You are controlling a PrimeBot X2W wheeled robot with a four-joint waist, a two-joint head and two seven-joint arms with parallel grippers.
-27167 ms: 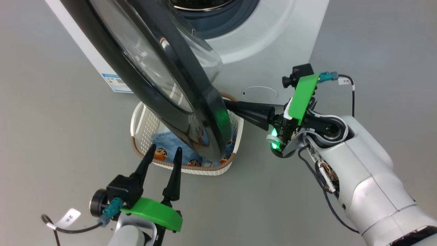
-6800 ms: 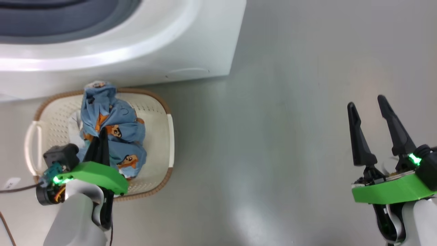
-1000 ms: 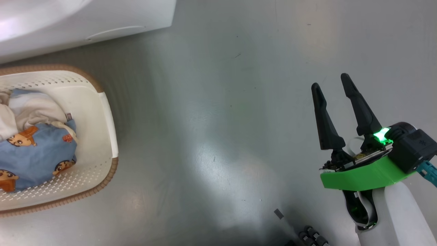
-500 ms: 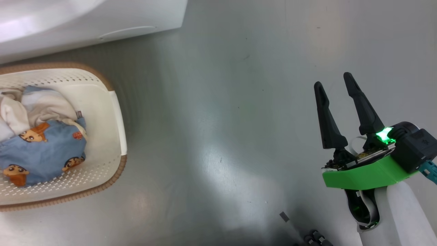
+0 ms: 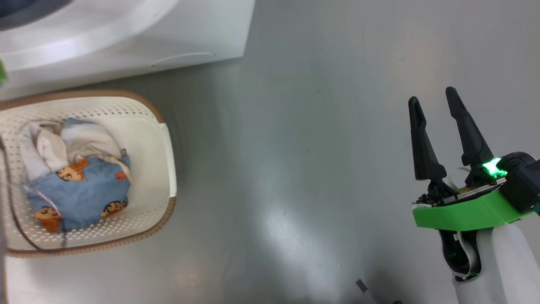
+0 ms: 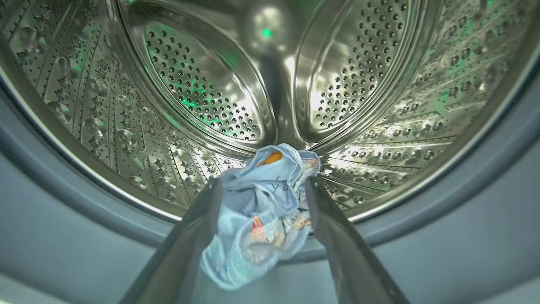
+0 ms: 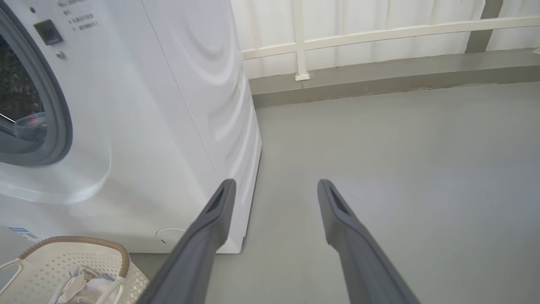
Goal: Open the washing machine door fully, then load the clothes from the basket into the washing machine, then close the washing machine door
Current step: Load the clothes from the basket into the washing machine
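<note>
One blue printed piece [image 6: 257, 223] lies between the wide-spread fingers of my left claw [image 6: 262, 181], at the drum [image 6: 202, 88] mouth. More clothes [image 5: 80, 190] in basket [image 5: 168, 143]: light, limp, snag-prone; I'd pinch a raised fold. Right claw [image 5: 432, 96]: wide, empty.

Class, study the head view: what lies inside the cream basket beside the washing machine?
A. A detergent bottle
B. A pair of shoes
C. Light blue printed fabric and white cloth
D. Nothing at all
C: inside the basket lie the clothes, light blue fabric printed with orange-brown cartoon faces, with white cloth pieces bunched next to it.
</note>
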